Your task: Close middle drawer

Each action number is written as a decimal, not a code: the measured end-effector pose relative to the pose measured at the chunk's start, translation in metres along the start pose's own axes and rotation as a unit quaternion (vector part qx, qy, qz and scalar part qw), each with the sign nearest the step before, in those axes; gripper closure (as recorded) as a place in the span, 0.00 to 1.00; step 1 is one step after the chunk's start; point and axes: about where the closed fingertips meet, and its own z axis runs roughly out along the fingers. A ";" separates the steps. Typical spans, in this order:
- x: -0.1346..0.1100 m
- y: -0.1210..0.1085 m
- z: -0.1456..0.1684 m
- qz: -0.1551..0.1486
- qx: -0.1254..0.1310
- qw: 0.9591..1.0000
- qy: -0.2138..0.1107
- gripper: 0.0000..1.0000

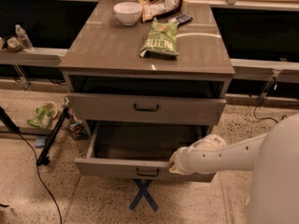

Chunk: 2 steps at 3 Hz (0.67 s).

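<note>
The cabinet (140, 72) stands at centre. The white arm (233, 153) reaches in from the right. The middle drawer (110, 167) is pulled out toward the near side.

The claw (174, 165) sits at the drawer front's top edge, just right of the handle (147, 172). Whether the claw is apart or together cannot be told.

A green chip bag (161, 40) and a white bowl (128, 12) lie on the surface (103, 48).
</note>
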 end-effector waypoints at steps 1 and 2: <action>0.005 -0.010 -0.006 0.005 0.014 1.000 0.008 0.81; 0.005 -0.015 -0.014 0.006 0.024 1.000 0.011 0.58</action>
